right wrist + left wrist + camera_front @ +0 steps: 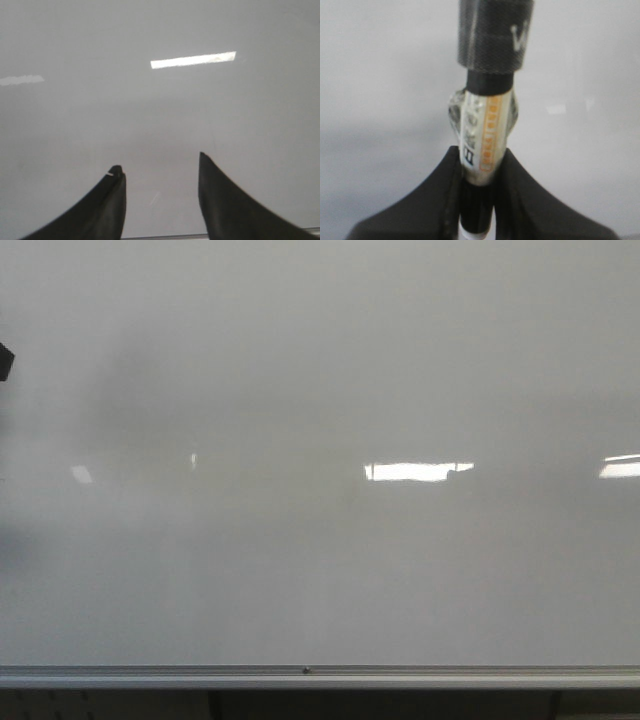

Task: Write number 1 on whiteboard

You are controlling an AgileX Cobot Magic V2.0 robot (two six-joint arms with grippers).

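The whiteboard [320, 390] is a glossy pale grey board that fills the front view, with a silver frame edge [320, 676] along the bottom. No black stroke of the number 1 shows on it. My left gripper [481, 165] is shut on a marker [482, 135] with a clear labelled barrel and a black cap end, seen in the left wrist view, pointing at the board [380, 75]. Only a dark bit of the left arm [5, 361] shows at the left edge of the front view. My right gripper [161, 167] is open and empty over the board [160, 110].
Bright white rectangular light reflections lie on the board [417, 471], [620, 466], and one shows in the right wrist view [192, 60]. The frame edge shows by the right fingers [165, 237]. A dark strip lies below the frame [380, 705].
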